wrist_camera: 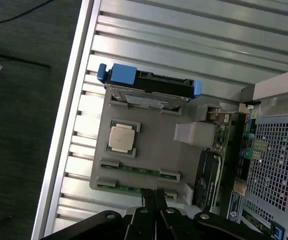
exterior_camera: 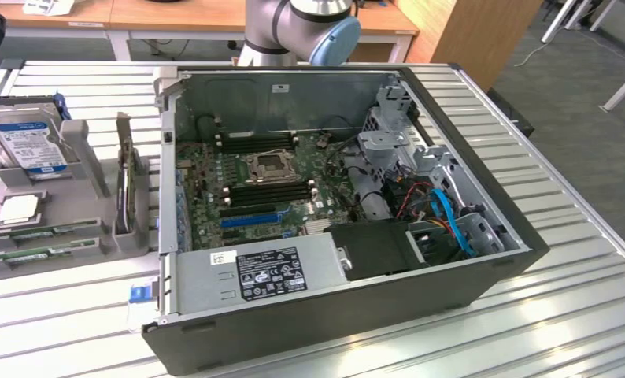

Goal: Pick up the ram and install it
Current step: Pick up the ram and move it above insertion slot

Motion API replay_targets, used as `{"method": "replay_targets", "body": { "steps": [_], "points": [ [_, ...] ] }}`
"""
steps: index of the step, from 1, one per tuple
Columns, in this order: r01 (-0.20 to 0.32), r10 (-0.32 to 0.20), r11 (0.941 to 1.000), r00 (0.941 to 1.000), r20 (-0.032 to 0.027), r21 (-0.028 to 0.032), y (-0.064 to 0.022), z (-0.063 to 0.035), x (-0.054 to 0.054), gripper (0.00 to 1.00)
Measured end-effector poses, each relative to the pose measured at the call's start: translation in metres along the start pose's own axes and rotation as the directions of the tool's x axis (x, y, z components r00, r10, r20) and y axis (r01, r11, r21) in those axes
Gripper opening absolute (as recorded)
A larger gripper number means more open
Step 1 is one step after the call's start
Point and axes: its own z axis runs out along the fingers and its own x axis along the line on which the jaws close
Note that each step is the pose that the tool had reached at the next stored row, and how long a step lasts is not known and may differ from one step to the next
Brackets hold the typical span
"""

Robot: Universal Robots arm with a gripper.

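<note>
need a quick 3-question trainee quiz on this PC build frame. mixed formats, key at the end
1. True or false: the ram is already inside the computer case.
2. What stands upright at one end of the grey holder? A hard drive; B keyboard; C fan.
3. Short answer: in the wrist view, which item in the grey holder is the gripper nearest to?

Key
1. False: both green sticks lie in the grey holder, outside the computer case.
2. A.
3. The ram.
</note>
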Motion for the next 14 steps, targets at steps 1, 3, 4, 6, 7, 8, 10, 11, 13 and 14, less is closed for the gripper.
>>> {"method": "replay_targets", "body": {
  "steps": [1,3,4,6,7,8,10,11,13,14],
  "points": [
    [0.012,-0.012,0.9999,0.9999,-0.0005,-0.0003,0.0,0.0,0.0,0.14],
    [0.035,-0.035,0.9994,0.9994,-0.0016,-0.0008,0.0,0.0,0.0,0.14],
    [0.048,-0.048,0.9988,0.9988,-0.0021,-0.0011,0.0,0.0,0.0,0.14],
    [0.073,-0.073,0.9973,0.9973,-0.0032,-0.0016,0.0,0.0,0.0,0.14],
    [0.087,-0.087,0.9962,0.9962,-0.0038,-0.0019,0.0,0.0,0.0,0.14],
    [0.099,-0.099,0.9951,0.9951,-0.0043,-0.0023,0.0,0.0,0.0,0.14],
    [0.124,-0.124,0.9923,0.9923,-0.0054,-0.0029,0.0,0.0001,0.0,0.14],
    [0.136,-0.136,0.9907,0.9907,-0.0059,-0.0032,0.0,0.0001,0.0,0.14],
    [0.16,-0.16,0.9872,0.9871,-0.0069,-0.0038,0.0,0.0001,0.0,0.14],
    [0.171,-0.171,0.9852,0.9852,-0.0074,-0.0042,0.0,0.0001,0.0,0.14]
  ]
}}
